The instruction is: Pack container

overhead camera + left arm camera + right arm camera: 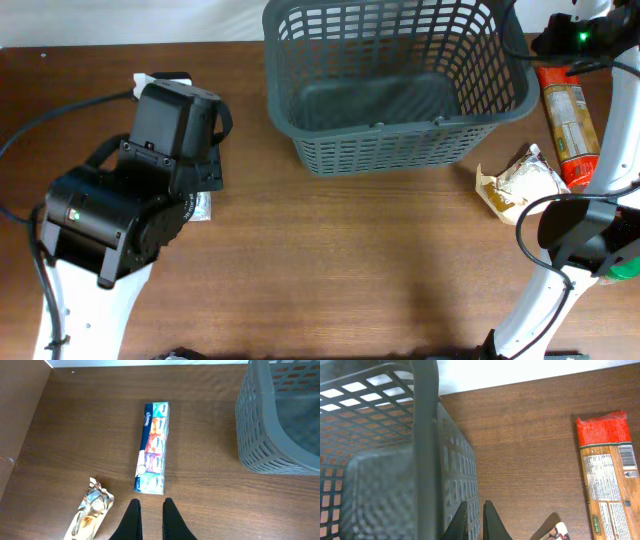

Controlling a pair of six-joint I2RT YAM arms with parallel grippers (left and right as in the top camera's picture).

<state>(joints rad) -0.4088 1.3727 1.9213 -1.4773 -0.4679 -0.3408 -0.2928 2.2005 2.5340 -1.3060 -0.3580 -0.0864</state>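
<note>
The container [395, 85], a big dark grey slotted basket, stands at the table's far middle with nothing inside. In the left wrist view my left gripper [150, 517] is shut and holds nothing. It hovers just short of a long colourful tissue pack [152, 447], and the container [280, 420] is off to its right. My right gripper [475, 520] is shut too and holds nothing. It sits close against the outside of the container's right wall [455, 475]. In the overhead view both sets of fingers are hidden under the arms.
A crumpled foil snack packet [90, 510] lies left of the left fingers. Right of the container lie a long red and orange pasta packet [567, 120] and a crinkled snack bag [520, 180]. The left arm's black body [130, 190] covers the table's left side.
</note>
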